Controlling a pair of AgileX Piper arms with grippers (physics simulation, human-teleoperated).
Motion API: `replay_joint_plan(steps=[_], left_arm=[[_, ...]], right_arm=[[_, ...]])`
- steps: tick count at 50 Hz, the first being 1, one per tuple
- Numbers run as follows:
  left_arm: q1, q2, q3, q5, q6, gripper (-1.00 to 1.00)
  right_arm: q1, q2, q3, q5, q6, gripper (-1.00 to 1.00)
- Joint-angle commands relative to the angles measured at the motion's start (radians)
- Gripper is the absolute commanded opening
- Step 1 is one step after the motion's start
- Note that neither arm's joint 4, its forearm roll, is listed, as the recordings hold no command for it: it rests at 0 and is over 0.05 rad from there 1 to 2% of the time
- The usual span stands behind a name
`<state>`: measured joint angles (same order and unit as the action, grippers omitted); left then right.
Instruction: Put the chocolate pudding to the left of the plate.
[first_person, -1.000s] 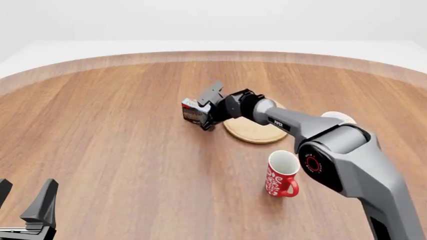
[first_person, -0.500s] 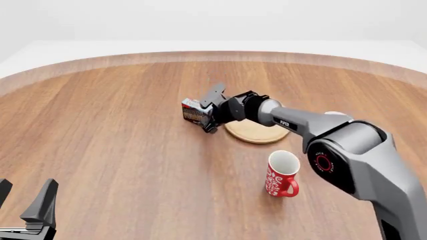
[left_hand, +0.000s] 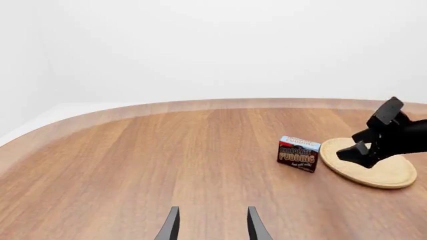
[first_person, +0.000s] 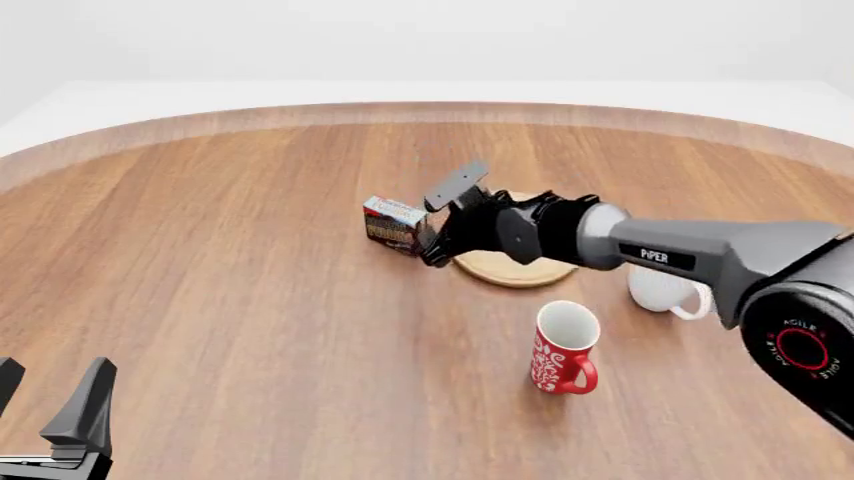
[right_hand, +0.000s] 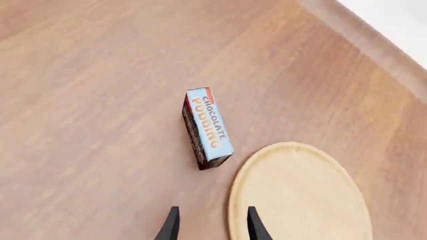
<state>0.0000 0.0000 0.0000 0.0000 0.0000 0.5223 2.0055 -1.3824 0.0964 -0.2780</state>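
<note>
Left wrist view: the small rectangular chocolate pudding carton with dark brown sides and a light blue top (left_hand: 298, 154) stands on the brown wooden surface (left_hand: 167, 155), just beside the flat round light-tan wooden plate (left_hand: 373, 167). The right claw (left_hand: 375, 134) hangs over the plate, spread and holding nothing. The left claw (left_hand: 211, 226) shows two parted fingertips, empty, well apart from everything.

Front view: a second ago the right claw (first_person: 446, 222) was closed around the carton (first_person: 394, 224); now its jaws are apart and it has pulled back toward the plate (first_person: 514, 268). The carton sits free at the plate's left, so the placement looks done. A red patterned mug (first_person: 565, 348) and a white mug (first_person: 667, 290) stand nearer the arm.

Right wrist view: carton (right_hand: 207, 128) and plate (right_hand: 300, 192) lie close together with a narrow gap showing between them.
</note>
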Motion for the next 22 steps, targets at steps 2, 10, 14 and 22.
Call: replay_joint_plan(steps=[2, 10, 14, 22], left_arm=[[0.0, 0.0, 0.0, 0.0, 0.0, 1.0], [0.0, 0.0, 0.0, 0.0, 0.0, 1.0], [0.0, 0.0, 0.0, 0.0, 0.0, 1.0], [0.0, 0.0, 0.0, 0.0, 0.0, 1.0]], right_arm=[[0.005, -0.259, 0.268, -0.207, 0.121, 1.0], [0.019, -0.391, 0.352, -0.255, 0.165, 1.0], [0.058, -0.491, 0.45, -0.33, 0.235, 1.0], [0.026, -0.533, 0.543, -0.452, 0.313, 1.0]])
